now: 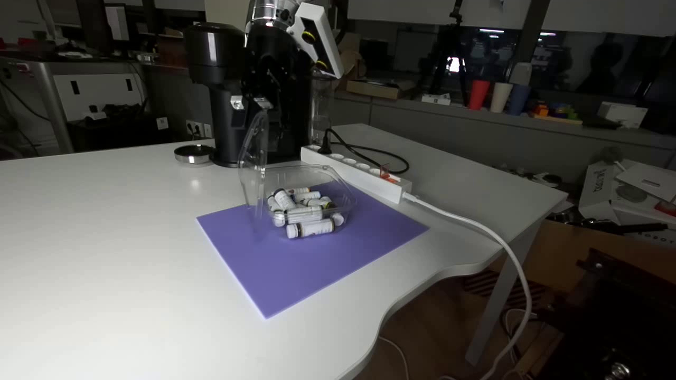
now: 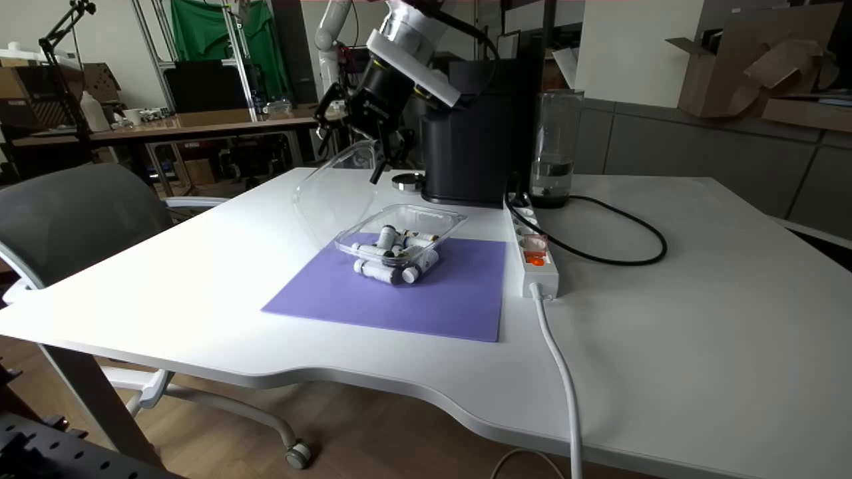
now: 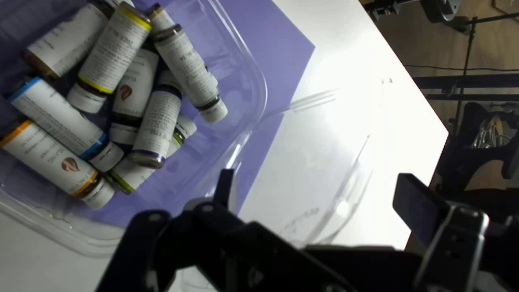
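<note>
Nearest the wrist camera, the black gripper [image 3: 318, 186] has its fingers spread wide and grips nothing, close by the upraised clear lid [image 2: 336, 189]; whether they touch, I cannot tell. White-labelled bottles [image 3: 136, 89] lie jumbled in the clear plastic box [image 3: 263, 89], which sits mostly on the purple mat [image 2: 426, 313] atop the white table [image 2: 200, 299]
</note>
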### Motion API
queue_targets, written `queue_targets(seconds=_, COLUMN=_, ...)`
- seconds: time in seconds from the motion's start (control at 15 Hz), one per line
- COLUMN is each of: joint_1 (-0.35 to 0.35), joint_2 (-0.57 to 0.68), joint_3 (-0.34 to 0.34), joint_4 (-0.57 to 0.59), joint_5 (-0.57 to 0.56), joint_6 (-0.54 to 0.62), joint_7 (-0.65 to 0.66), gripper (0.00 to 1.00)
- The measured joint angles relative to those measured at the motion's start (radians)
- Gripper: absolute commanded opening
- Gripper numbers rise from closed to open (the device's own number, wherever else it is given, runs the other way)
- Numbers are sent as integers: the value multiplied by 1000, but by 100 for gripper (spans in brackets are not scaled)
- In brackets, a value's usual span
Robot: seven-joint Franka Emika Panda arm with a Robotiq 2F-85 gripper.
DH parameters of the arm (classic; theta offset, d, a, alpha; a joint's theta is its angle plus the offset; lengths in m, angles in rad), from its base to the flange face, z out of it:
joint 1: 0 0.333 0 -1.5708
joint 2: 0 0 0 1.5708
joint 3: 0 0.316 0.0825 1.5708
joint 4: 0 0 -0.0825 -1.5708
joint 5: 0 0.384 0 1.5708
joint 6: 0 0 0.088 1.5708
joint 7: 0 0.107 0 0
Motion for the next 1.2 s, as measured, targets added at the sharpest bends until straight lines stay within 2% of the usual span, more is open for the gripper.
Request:
queue_targets(seconds=0.73, joint_1=131, joint_2=-201, joint_3=52, joint_4=-258, joint_5=-34, joint_6=359, joint_7=-181, gripper=100)
queue_targets(seconds=1.0, joint_1=163, joint_2=-281, joint_3=42, joint_4=-341, joint_5=-105, joint_6=479, joint_7=-158, gripper=100)
queue_targets(seconds=1.2, joint_1=182, joint_2=-315, joint_3=12, joint_4=-382, joint_5=-204, joint_6=527, joint_7=-77, gripper=100)
